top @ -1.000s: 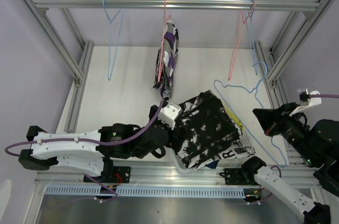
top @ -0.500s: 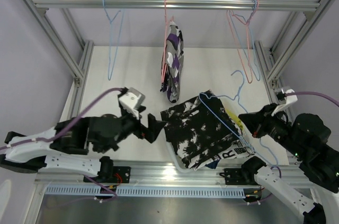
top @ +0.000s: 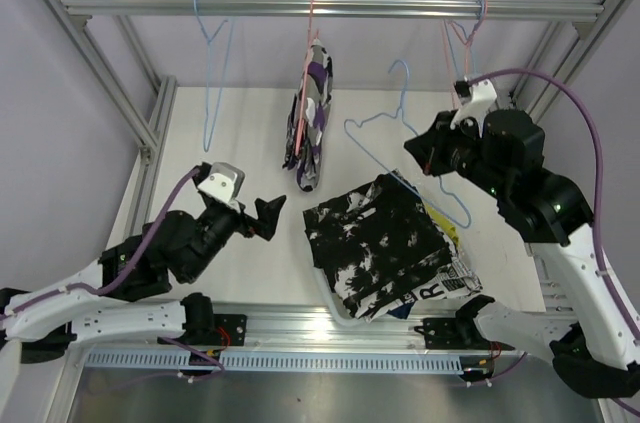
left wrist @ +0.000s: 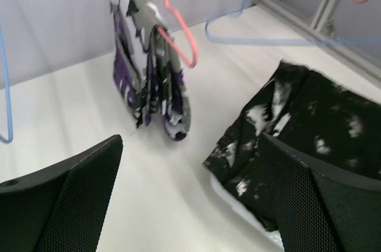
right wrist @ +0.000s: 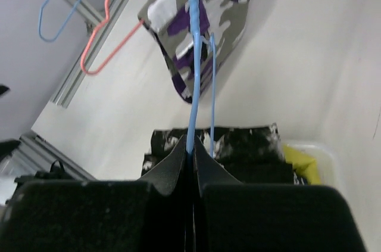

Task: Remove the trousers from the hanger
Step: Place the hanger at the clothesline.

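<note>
The blue hanger (right wrist: 191, 37) is pinched between the closed fingers of the right gripper (right wrist: 190, 152); the left gripper (left wrist: 190, 151) is held empty, fingers spread; the purple-white-black patterned trousers (top: 312, 128) are hung on a pink hanger (left wrist: 183, 25); the black-and-white splatter trousers (top: 380, 243) are laid on the pile in the white bin.

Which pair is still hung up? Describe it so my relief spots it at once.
Find the metal rail across the top of the frame; a pink hanger hangs near its middle. Draped on it is the purple-white-black pair. Every other hanger is bare, including the blue hanger in the right gripper, and the black-and-white pair lies below, off any hanger.
</note>
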